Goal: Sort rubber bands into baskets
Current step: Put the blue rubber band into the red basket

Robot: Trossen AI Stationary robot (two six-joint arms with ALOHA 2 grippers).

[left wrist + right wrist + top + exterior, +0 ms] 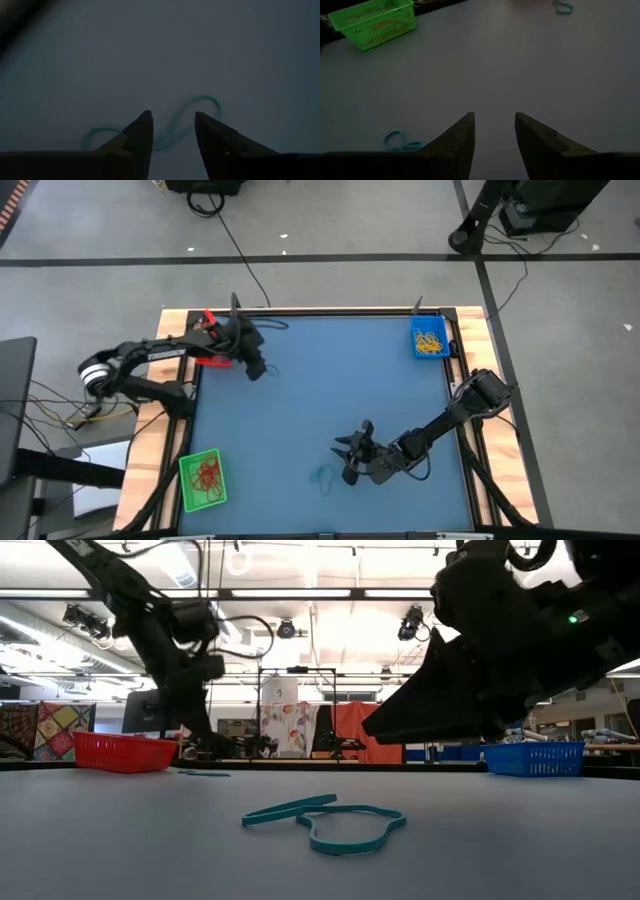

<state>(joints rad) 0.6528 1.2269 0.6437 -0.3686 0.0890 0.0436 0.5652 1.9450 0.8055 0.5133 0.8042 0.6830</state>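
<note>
**Near the front edge: a teal band lies just off your right pincer**

Toward the front of the blue worktop (320, 380), one teal rubber band lies loose, twisted over itself; the low view shows it flat, long axis roughly across that view. Your right pincer (349, 458) hovers just beside it, tips parted and holding nothing, and it is clearly the nearer arm. In its wrist view the band sits off to one side of the fingers, not between them, so you likely need to swing toward it before closing.

Your left pincer (256, 370) is at the far left, next to the red basket (210, 340), jaws apart over another teal band (170, 131) lying on the worktop. The blue basket (431, 338) holds yellow bands; the green basket (203, 480) holds red ones.
</note>
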